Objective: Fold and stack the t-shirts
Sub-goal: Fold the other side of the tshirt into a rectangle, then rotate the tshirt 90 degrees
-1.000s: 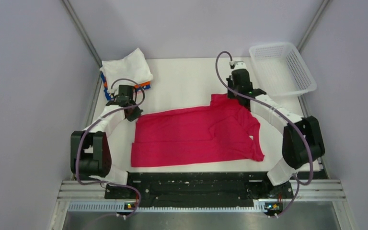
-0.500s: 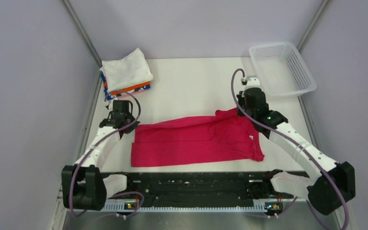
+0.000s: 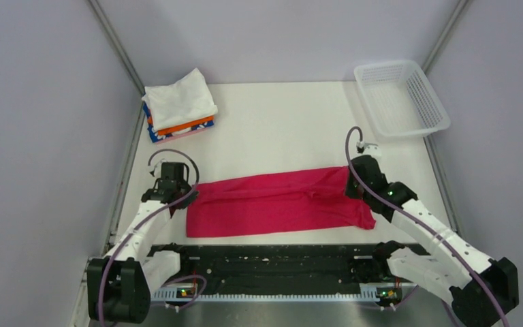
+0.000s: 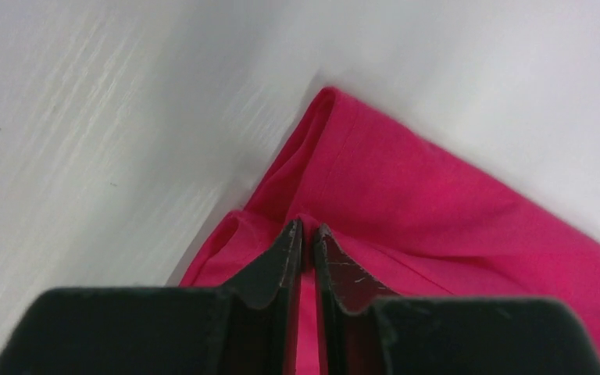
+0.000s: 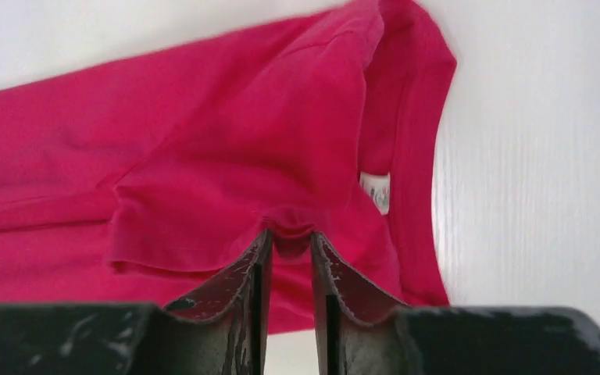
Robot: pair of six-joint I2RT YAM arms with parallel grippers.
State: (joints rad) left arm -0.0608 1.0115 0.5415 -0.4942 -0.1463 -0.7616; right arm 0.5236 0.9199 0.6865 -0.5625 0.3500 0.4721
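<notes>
Enclosed work booth. White table (image 3: 279,122) bounded by plain, pale lilac-grey panels: back wall (image 3: 279,34), left wall (image 3: 34,136), right wall (image 3: 504,170). Grey metal posts (image 3: 118,48) rise along the two back corners. Black rail (image 3: 272,262) spans the near edge. Lighting soft and even; shadows faint.

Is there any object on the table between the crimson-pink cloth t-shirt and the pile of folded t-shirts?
Nothing visible: only bare white table lies between the crimson-pink t-shirt and the folded pile.
</notes>
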